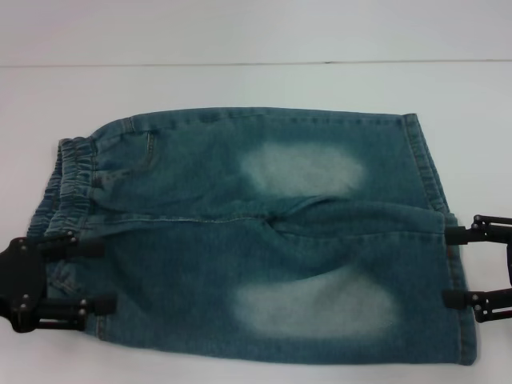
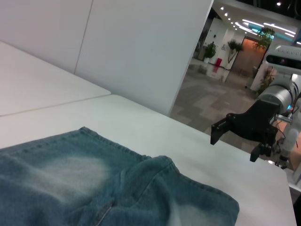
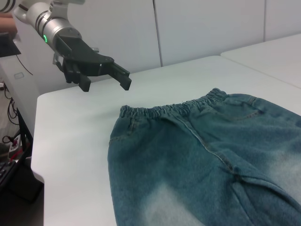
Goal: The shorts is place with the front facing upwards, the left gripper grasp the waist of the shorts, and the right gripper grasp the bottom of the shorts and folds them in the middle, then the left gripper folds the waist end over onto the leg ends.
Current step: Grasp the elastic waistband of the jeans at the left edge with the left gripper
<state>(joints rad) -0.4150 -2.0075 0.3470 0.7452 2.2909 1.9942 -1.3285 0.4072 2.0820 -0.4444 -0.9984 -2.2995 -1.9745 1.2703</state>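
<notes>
The shorts (image 1: 256, 232) lie flat on the white table with two faded whitish patches facing up. Their ruffled elastic waist (image 1: 68, 176) is at the left, and the straight leg hems (image 1: 432, 176) are at the right. My left gripper (image 1: 100, 276) is open at the near part of the waist. In the right wrist view the left gripper (image 3: 107, 86) hovers above the table, just beyond the waist (image 3: 174, 112), holding nothing. My right gripper (image 1: 448, 266) is open at the near leg's hem. The left wrist view shows the right gripper (image 2: 233, 148) raised and clear of the hem (image 2: 117, 147).
The white table (image 1: 256, 88) runs beyond the shorts on every side, with a seam line across the back. Its edge (image 3: 37, 155) falls away behind my left arm. White wall panels stand behind, and an open hall (image 2: 225, 70) lies past my right arm.
</notes>
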